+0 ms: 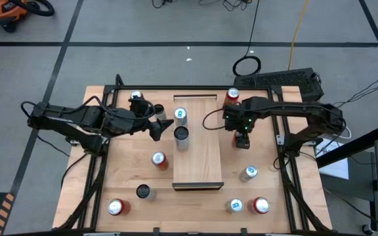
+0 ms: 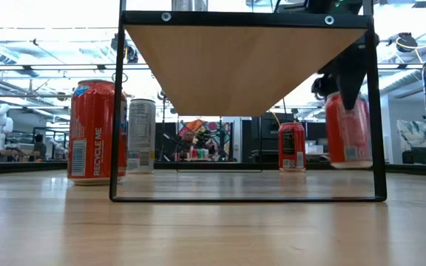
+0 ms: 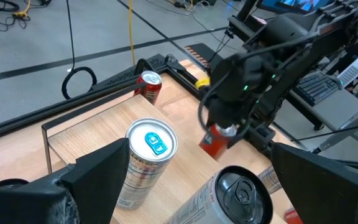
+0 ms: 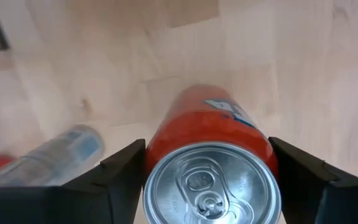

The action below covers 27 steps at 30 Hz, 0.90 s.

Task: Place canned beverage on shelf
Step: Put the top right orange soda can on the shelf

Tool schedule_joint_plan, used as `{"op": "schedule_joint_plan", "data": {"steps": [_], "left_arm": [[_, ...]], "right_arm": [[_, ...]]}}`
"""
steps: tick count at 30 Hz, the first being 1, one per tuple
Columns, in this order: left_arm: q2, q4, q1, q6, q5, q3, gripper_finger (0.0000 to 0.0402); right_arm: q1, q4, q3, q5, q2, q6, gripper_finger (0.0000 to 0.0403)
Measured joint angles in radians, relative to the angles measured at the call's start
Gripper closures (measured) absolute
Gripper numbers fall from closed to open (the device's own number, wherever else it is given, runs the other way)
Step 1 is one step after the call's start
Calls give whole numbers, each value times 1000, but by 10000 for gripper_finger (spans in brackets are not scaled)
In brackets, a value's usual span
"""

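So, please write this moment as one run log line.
right pincer: shut on red aluminium can, beside pale-wood shelf board | left pincer: open, near two silver cans on shelf | step: can not yet on shelf

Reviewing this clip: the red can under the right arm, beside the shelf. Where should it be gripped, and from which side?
Grip the red can across its round side wall just below the rim, coming straight down. It stands upright, top facing up, and the right end effector already straddles it, one finger on each side, closed on the can beside the shelf.

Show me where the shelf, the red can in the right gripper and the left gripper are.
shelf [image 1: 199, 157], high view, bare board middle.
red can [image 4: 211, 124], right wrist view, red side.
left gripper [image 1: 160, 124], high view, between the fingers.
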Motion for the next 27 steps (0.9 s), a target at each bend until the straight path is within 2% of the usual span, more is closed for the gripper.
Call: {"op": "schedule_joint_plan", "data": {"steps": [16, 21, 27], "left_arm": [[0, 30, 0, 2, -5, 0, 8], [0, 140, 0, 85, -5, 0, 8], [0, 251, 2, 203, -5, 0, 8]], "right_arm": [[2, -4, 36, -182, -322, 276, 143], [2, 17, 88, -182, -368, 347, 142], [2, 161, 138, -188, -390, 430, 143]]}}
